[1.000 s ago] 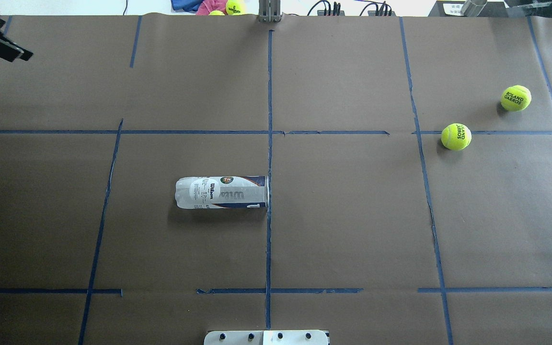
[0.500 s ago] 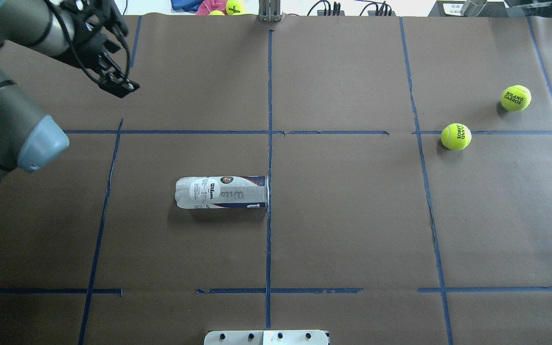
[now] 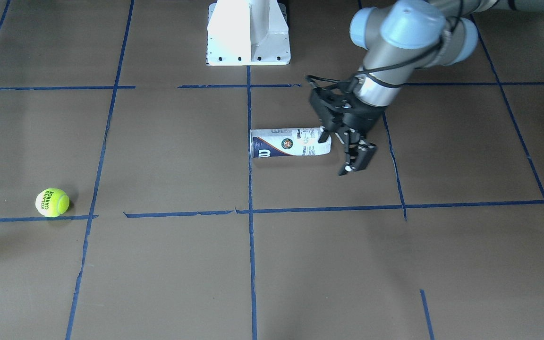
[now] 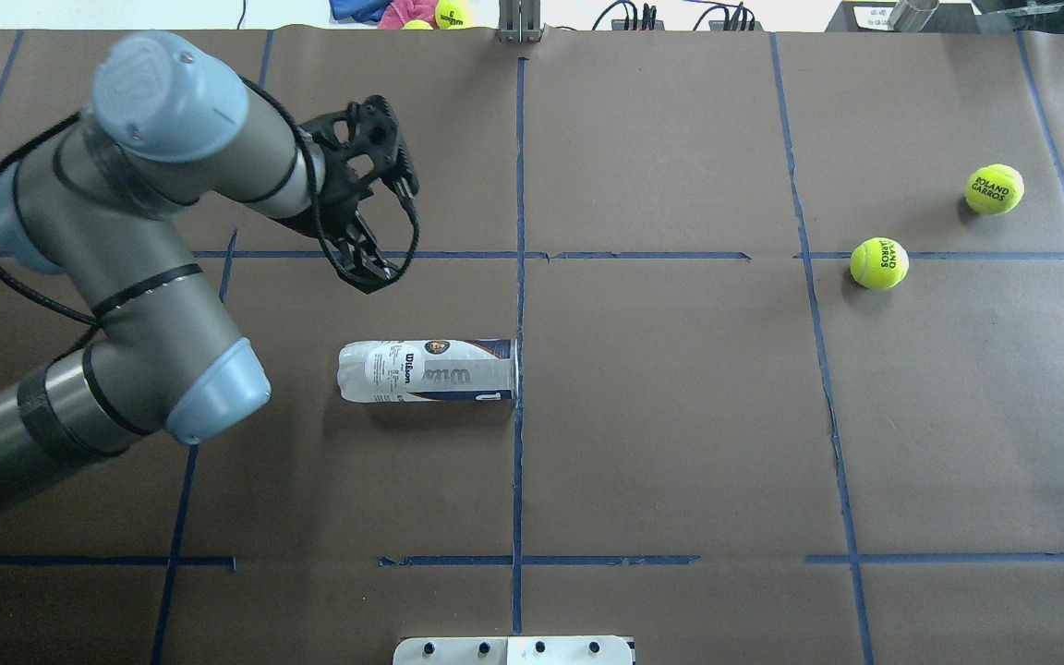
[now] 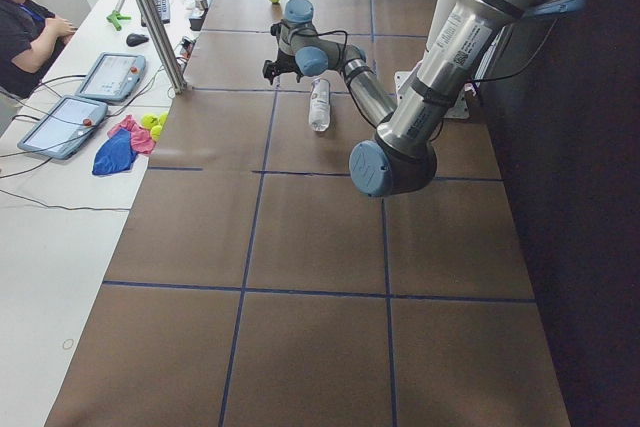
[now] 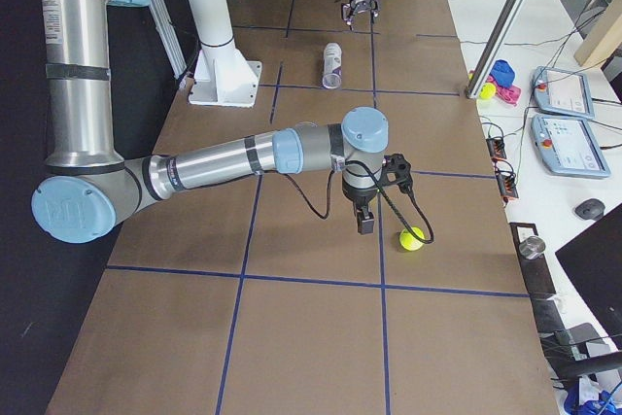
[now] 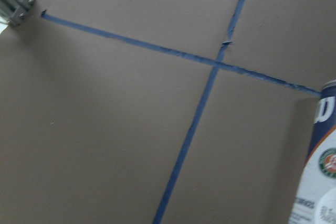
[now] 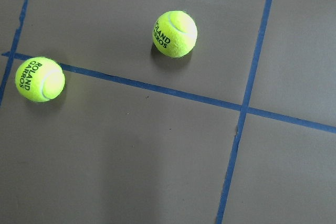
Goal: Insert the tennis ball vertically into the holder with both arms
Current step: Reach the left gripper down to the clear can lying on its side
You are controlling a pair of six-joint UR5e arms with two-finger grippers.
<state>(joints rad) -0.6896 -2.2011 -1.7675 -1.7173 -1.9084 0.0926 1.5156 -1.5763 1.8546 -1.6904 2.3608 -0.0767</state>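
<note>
The holder point(image 4: 428, 369) lies on its side near the table's middle, its open end at the centre tape line; it also shows in the front view point(image 3: 291, 143) and at the left wrist view's right edge point(image 7: 323, 171). My left gripper point(image 4: 370, 271) hovers just beyond the holder's closed end, apart from it, with its jaws looking open and empty point(image 3: 354, 159). Two tennis balls point(image 4: 879, 263) point(image 4: 994, 189) lie at the far right and show in the right wrist view point(image 8: 175, 33) point(image 8: 39, 78). My right gripper point(image 6: 364, 224) hangs beside one ball point(image 6: 412, 238); I cannot tell if it is open.
The white pedestal base point(image 3: 248, 33) stands at the robot's edge of the table. Blue tape lines grid the brown table cover. More balls and cloths point(image 4: 452, 13) lie past the far edge. An operator point(image 5: 25, 17) sits at the side desk.
My left arm has swung in from the far left corner toward the holder's closed end. The holder and both balls have not moved.
</note>
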